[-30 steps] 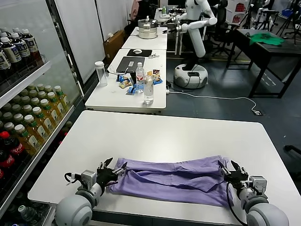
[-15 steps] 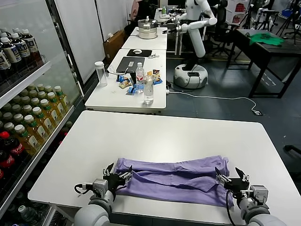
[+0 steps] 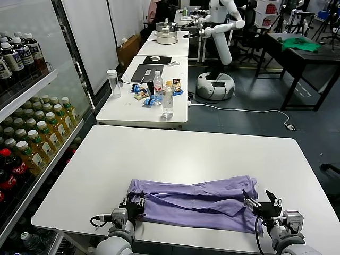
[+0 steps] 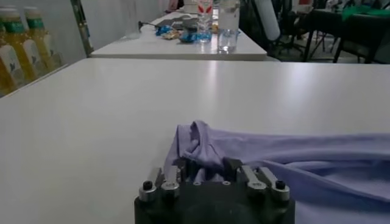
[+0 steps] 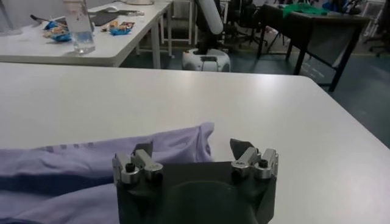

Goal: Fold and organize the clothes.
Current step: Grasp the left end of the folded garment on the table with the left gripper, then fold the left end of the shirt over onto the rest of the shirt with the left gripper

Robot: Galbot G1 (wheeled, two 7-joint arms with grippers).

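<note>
1. The left gripper [image 3: 133,204] sat low at the near edge of the white table [image 3: 175,154], its fingers closing on a bunched fold at the left end of the lavender T-shirt [image 3: 196,202]. The left wrist view confirmed it: the cloth [image 4: 262,152] was gathered into a small ridge between the fingers [image 4: 172,175].

2. The right gripper [image 3: 262,202] stood at the shirt's right end, also close to the near table edge. Its fingers [image 5: 144,152] were spread apart, with the shirt's edge [image 5: 152,146] lying between and under them; no grip on the fabric could be seen.

3. The T-shirt lay across the near part of the table as a long, narrow folded band running left to right, with a diagonal crease through the middle. Its front edge ran close to the table's near edge.

4. Beyond the shirt, the table surface stretched open to its far edge. To the right of the shirt, bare tabletop continued to the table's right edge.

5. A drinks cooler with bottles [image 3: 32,143] stood along the table's left side. Another table [image 3: 151,101] with a laptop, bottles and snacks stood behind, apart from the work table.
</note>
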